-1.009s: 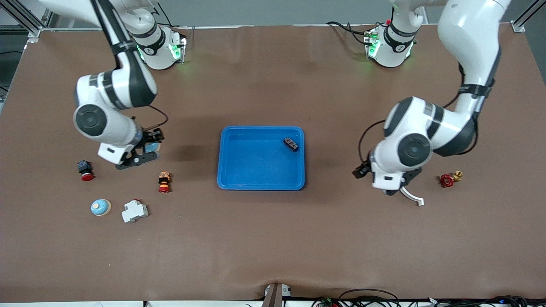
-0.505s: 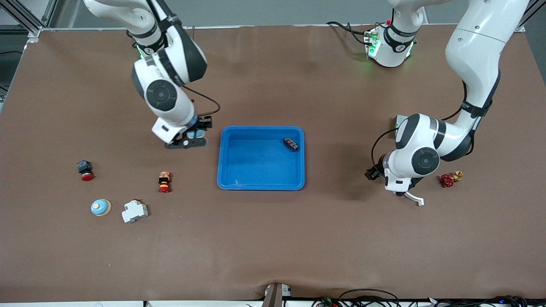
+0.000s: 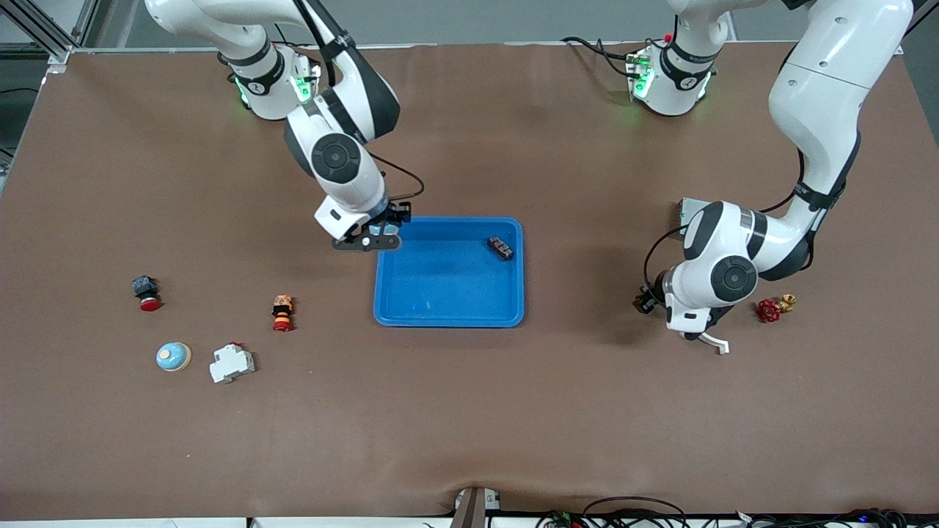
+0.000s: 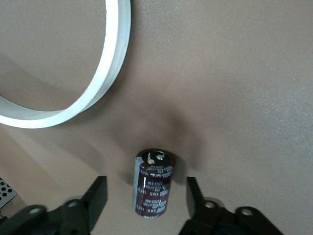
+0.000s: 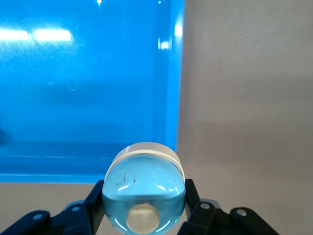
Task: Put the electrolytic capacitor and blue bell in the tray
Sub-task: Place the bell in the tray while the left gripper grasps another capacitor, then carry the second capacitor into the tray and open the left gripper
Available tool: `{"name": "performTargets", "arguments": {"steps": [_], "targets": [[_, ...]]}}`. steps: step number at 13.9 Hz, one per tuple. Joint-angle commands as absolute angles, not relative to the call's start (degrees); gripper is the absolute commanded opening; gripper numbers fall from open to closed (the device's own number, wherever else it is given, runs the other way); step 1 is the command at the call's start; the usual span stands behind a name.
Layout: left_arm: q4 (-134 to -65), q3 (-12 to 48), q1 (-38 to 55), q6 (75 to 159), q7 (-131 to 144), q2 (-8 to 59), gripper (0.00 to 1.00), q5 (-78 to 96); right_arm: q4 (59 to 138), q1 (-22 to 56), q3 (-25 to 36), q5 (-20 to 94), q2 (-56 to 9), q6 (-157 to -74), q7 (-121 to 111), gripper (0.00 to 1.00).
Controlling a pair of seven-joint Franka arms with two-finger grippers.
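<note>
My right gripper [image 3: 374, 238] is shut on a light-blue bell [image 5: 144, 191] with a cream button. It holds the bell in the air over the corner of the bright-blue tray [image 3: 449, 321] toward the right arm's end. In the right wrist view the tray's wall [image 5: 168, 73] lies just ahead of the bell. My left gripper [image 4: 145, 185] is open and low over the table. A dark-brown electrolytic capacitor [image 4: 154, 182] lies between its fingers, touching neither. In the front view the left gripper [image 3: 691, 331] hides the capacitor.
A black terminal block [image 3: 500, 248] lies in the tray. A white curved ring piece [image 3: 715, 342] and a red valve [image 3: 770, 309] lie by the left gripper. A second blue bell [image 3: 173, 356], a white breaker [image 3: 232, 363], an orange button [image 3: 282, 312] and a red button [image 3: 147, 292] lie toward the right arm's end.
My right arm has carried the bell from the right arm's end of the table to the tray's corner. My left arm has settled lower over the capacitor.
</note>
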State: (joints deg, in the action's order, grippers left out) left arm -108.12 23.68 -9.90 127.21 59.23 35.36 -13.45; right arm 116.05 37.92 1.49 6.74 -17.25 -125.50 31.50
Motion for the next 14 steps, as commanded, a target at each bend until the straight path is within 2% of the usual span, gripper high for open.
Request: {"name": "performTargets", "arguments": {"steps": [1, 2, 3, 7, 9, 11, 14], "targets": [[-108.5, 24.0, -10.2, 128.0, 59.9, 34.9, 0.20, -14.9, 114.9, 39.4, 2.2, 8.2, -19.4, -127.1, 32.7, 0.13], [-108.5, 24.0, -9.9, 127.8, 59.9, 34.6, 0.06, -14.9, 114.9, 39.5, 2.2, 8.2, -19.9, -127.7, 32.8, 0.13], [-108.5, 24.1, -9.8, 127.6, 59.6, 34.0, 0.00, -15.1, 114.6, 39.5, 2.2, 8.2, -20.6, -128.5, 32.8, 0.12], [-107.4, 27.0, -9.0, 126.7, 60.9, 30.9, 0.00, -15.0, 110.5, 39.1, 2.2, 8.3, -24.9, -128.7, 32.8, 0.11], [-104.5, 30.6, -8.7, 124.5, 63.8, 30.6, 0.00, -14.9, 109.3, 39.5, 2.2, 8.4, -26.7, -129.4, 32.8, 0.11], [-100.6, 33.8, -7.6, 123.0, 67.7, 31.5, 0.00, -14.5, 109.4, 40.3, 2.3, 10.2, -27.7, -131.0, 32.8, 0.11], [-94.6, 33.8, -0.6, 123.0, 77.7, 35.0, 0.00, -14.3, 109.6, 41.7, 2.3, 10.2, -29.3, -132.6, 32.8, 0.12]]}}
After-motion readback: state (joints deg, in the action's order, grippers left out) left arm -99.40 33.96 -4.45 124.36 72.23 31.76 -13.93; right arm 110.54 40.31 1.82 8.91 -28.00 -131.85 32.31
